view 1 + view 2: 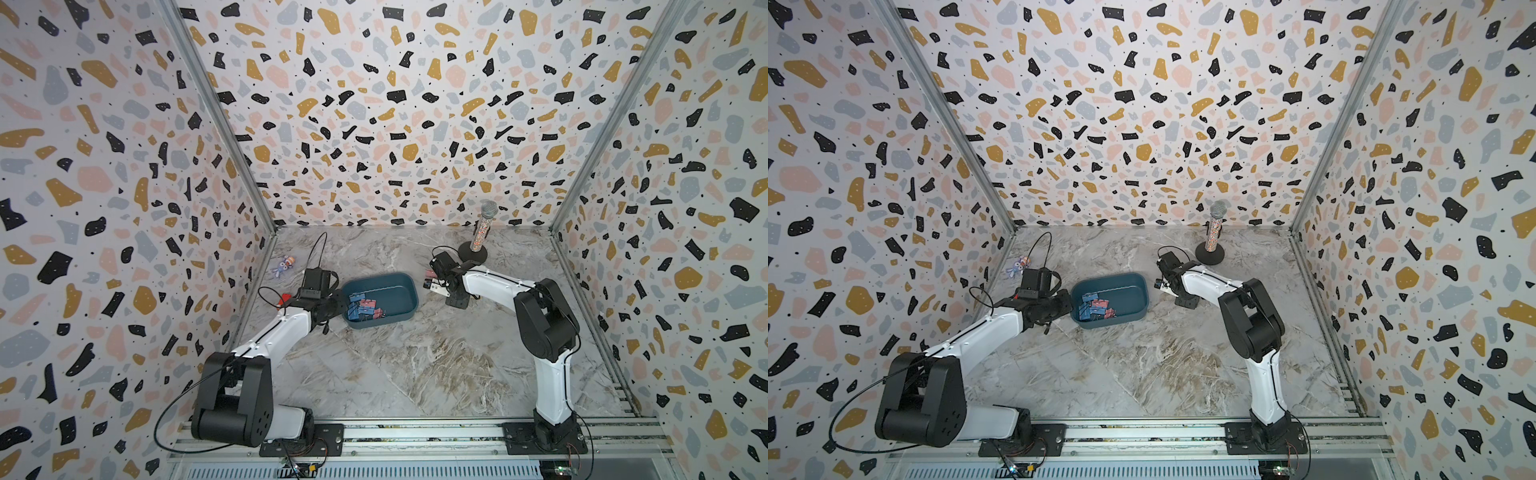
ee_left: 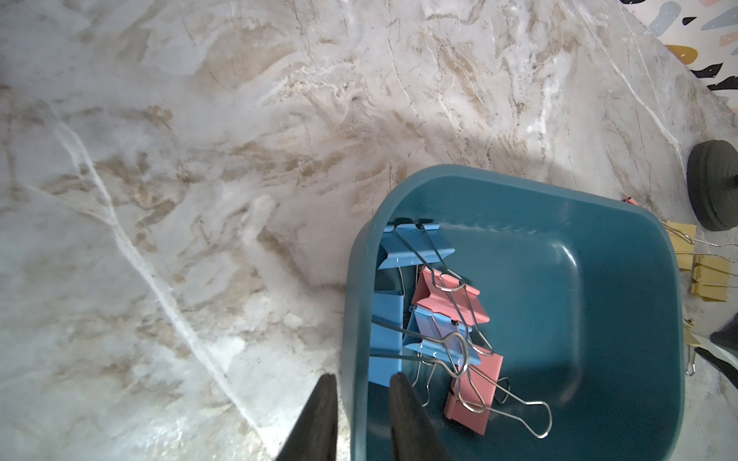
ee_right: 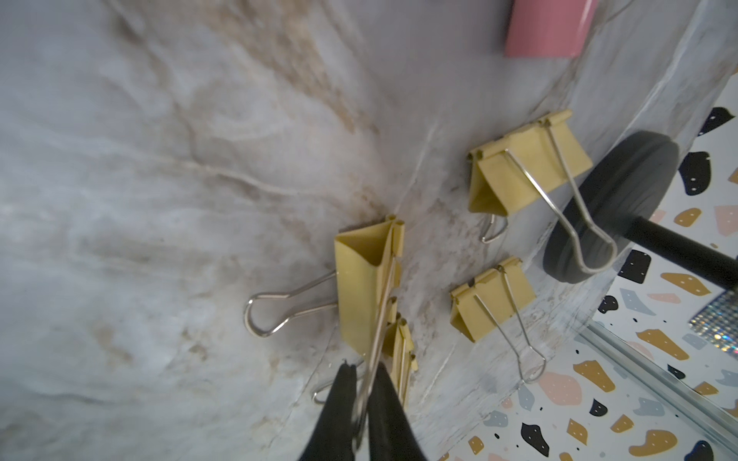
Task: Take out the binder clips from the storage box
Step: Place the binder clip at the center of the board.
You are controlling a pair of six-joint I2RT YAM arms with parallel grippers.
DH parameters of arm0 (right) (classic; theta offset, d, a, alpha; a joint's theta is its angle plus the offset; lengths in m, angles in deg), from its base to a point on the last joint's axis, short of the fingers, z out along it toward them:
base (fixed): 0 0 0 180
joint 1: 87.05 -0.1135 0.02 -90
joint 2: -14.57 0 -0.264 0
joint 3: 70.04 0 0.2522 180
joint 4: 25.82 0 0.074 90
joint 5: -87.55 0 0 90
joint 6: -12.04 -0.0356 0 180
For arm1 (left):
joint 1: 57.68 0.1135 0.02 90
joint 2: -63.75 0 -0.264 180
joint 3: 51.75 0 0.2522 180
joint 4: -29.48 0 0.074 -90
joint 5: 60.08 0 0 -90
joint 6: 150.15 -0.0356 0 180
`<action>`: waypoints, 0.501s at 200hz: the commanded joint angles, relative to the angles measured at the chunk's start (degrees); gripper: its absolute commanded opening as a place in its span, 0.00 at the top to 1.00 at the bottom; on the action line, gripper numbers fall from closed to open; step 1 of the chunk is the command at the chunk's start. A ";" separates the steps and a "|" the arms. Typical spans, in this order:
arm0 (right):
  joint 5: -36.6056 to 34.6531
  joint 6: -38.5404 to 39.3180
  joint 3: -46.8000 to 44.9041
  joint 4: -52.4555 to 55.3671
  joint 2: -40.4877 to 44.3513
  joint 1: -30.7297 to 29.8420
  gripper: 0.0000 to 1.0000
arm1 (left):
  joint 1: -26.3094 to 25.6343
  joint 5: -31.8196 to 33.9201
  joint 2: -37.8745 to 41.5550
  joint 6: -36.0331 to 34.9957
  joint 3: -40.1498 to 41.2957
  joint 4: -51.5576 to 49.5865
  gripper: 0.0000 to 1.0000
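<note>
Blue and pink binder clips (image 1: 1095, 306) are heaped at the left end of the storage box (image 1: 1128, 297). A microphone (image 1: 1214, 230) is stood at the back, just right of centre.

No legible text, label, brand, number or sign anywhere.

marble table (image 1: 415, 365) | storage box (image 1: 395, 293) | yellow binder clips (image 3: 367, 287) | microphone stand (image 1: 480, 237) | toy figure (image 1: 284, 266)

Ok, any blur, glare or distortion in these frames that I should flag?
Left wrist view: storage box and its binder clips sharp, marble tabletop soft toward the edges. Right wrist view: yellow clips fairly sharp, pink clip and black base blurred. Both top views: even light, wide-angle bending of the walls.
</note>
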 commanded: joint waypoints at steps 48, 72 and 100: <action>4.65 0.32 -0.77 -0.14 4.32 -0.03 0.75 | 0.26 0.50 1.96 -0.29 0.89 0.93 0.73; 6.40 0.09 -0.33 -0.16 6.18 -0.06 0.71 | 0.26 0.61 2.00 -0.33 0.90 0.85 0.73; 7.81 0.30 0.21 0.02 8.45 0.01 0.63 | 0.26 0.61 1.84 -0.11 0.97 0.88 0.73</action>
